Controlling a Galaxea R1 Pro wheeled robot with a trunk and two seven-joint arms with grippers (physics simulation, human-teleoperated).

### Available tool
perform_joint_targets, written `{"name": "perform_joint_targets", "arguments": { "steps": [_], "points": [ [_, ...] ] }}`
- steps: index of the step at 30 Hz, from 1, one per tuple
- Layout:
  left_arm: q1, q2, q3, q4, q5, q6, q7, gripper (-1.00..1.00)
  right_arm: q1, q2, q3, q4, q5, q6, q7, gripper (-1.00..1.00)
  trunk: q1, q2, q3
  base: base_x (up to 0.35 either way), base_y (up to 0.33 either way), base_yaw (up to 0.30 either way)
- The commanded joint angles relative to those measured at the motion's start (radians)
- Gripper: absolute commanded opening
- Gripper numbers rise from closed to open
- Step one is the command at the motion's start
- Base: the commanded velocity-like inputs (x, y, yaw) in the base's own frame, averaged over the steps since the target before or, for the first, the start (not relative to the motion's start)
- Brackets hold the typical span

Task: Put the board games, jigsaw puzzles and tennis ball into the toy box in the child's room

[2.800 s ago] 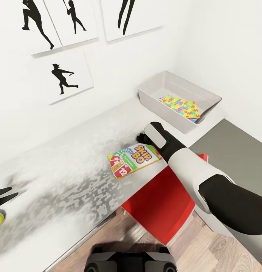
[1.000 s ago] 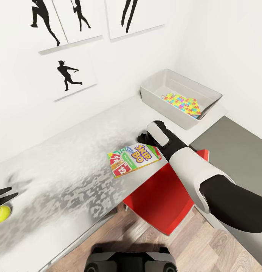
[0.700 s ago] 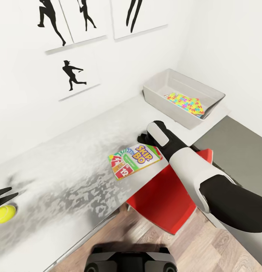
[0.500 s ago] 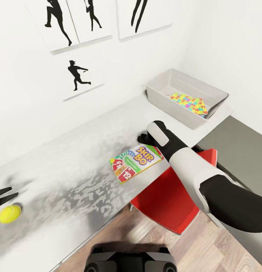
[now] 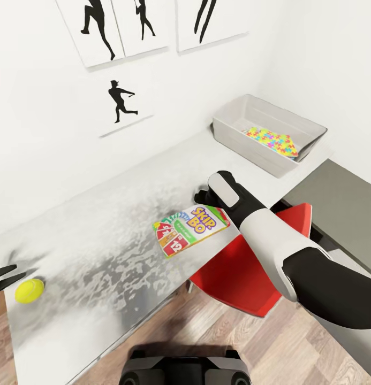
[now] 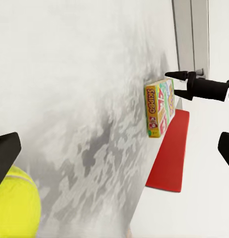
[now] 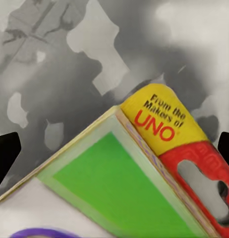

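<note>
A colourful Skip-Bo game box [image 5: 189, 229] is held in my right gripper near the table's front edge, also seen in the left wrist view [image 6: 160, 106] and close up in the right wrist view [image 7: 119, 188]. My right gripper [image 5: 201, 195] holds the box by its far end, between its widely spread fingers [image 6: 177, 75]. The tennis ball [image 5: 29, 290] rests at the table's left end, right beside my open left gripper [image 5: 3, 276]; in the left wrist view the ball [image 6: 15, 208] sits by one fingertip. The pale grey toy box [image 5: 234, 124] stands at the back right with jigsaw puzzles [image 5: 273, 140] inside.
A red chair [image 5: 249, 267] is tucked under the light grey table [image 5: 110, 224] below my right arm. The dark grey corner section [image 5: 340, 198] lies to the right. Black silhouette pictures [image 5: 123, 101] hang on the white wall behind. Wood-plank floor [image 5: 281, 347] shows below.
The whole picture has swung, so the camera has moved. The tennis ball has come fully into view beside my left gripper. The left gripper remains open and the game box moves along with the right one, which still holds it.
</note>
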Motion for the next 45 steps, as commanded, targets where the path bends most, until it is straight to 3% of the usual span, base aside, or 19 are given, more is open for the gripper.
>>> {"name": "perform_joint_targets", "arguments": {
  "steps": [1,45],
  "points": [
    [0.000,0.000,0.000,0.000,-0.001,0.011,-0.004,1.00,-0.001,0.000,0.003,0.000,-0.007,0.002,-0.008,1.00,0.001,-0.002,-0.001,-0.014,0.002,0.000],
    [0.000,-0.001,0.000,0.001,-0.001,0.011,-0.004,1.00,-0.001,0.000,0.003,0.001,-0.007,0.002,-0.008,1.00,0.001,-0.002,-0.001,-0.091,0.085,0.000]
  ]
}}
